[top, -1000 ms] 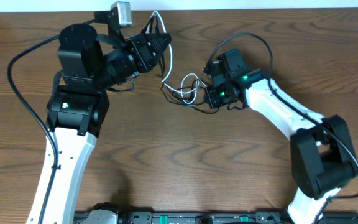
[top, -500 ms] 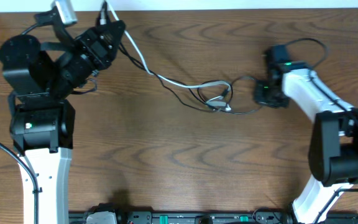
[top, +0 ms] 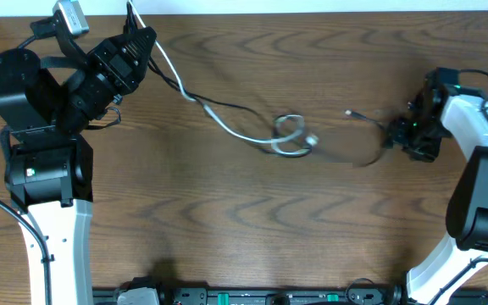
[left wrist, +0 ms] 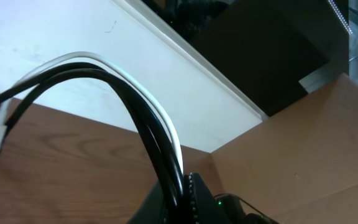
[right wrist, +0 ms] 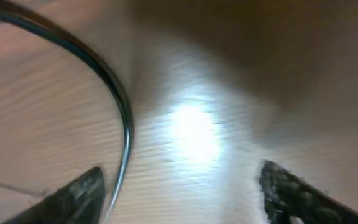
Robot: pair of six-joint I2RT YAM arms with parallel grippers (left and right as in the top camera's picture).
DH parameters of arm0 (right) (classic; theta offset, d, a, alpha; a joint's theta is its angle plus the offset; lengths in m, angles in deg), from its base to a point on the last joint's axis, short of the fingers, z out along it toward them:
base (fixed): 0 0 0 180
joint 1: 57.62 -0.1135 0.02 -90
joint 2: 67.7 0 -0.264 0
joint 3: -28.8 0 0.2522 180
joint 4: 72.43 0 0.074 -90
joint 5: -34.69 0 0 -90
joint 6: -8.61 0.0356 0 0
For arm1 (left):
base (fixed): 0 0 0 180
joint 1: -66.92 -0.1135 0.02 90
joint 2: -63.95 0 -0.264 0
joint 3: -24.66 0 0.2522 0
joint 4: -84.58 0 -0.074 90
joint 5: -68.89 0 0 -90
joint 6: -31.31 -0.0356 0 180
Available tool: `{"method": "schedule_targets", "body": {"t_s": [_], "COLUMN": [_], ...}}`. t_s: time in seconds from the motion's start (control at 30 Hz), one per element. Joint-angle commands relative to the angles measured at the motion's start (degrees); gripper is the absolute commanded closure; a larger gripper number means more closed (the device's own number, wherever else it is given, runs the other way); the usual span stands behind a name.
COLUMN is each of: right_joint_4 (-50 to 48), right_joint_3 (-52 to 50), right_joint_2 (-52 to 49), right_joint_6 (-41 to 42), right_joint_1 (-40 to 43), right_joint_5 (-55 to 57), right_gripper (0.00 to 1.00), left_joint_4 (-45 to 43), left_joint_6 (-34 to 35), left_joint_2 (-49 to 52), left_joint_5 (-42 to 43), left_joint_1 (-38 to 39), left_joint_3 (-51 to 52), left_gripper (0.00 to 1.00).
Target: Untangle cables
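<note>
Overhead | left jaws clenched on cables [top: 191, 97] at table [top: 227, 237] far edge | right jaws spread, far right side

Three cables [left wrist: 154, 134] (one white, two black) lie on one table [top: 252, 237] between two arms [top: 58, 229].

A brown wooden table [top: 227, 229] borders a white wall [top: 312, 5].

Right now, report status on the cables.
Left pincer shut on the bundle of thin white and black cords. Right pincer open, one black cord beside its finger. Looped snarl at mid-table.
</note>
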Motion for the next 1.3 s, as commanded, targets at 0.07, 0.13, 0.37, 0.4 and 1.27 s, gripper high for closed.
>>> {"method": "schedule_targets", "body": {"t_s": [0.07, 0.13, 0.37, 0.4, 1.27], "right_joint_4": [-0.63, -1.29, -4.61, -5.16, -8.33], "right_joint_3": [1.01, 1.03, 1.03, 1.03, 1.03], "right_joint_2": [4.28, 6.78, 16.74, 17.51, 19.19], "right_joint_6": [-20.39, -22.99, -21.31, -20.41, 1.14], "right_joint_1": [-0.15, -0.79, -7.02, -8.11, -13.81], "right_joint_5": [-28.76, -32.98, -35.93, -35.93, -10.23], "right_gripper": [0.07, 0.03, 0.01, 0.01, 0.01], "left_joint_4": [0.55, 1.38, 2.23, 2.23, 18.97], "left_joint_6": [0.46, 0.42, -0.87, -0.92, -18.01], "left_joint_2": [-0.26, -0.26, 0.26, 0.5, 25.7], "left_joint_5": [1.22, 1.22, 1.16, 0.96, -8.07], "left_joint_1": [0.42, 1.22, 7.61, 8.83, 36.15], "left_joint_3": [-0.9, -0.9, -0.83, -0.83, -0.79], "left_gripper": [0.93, 0.93, 0.93, 0.93, 0.36]}}
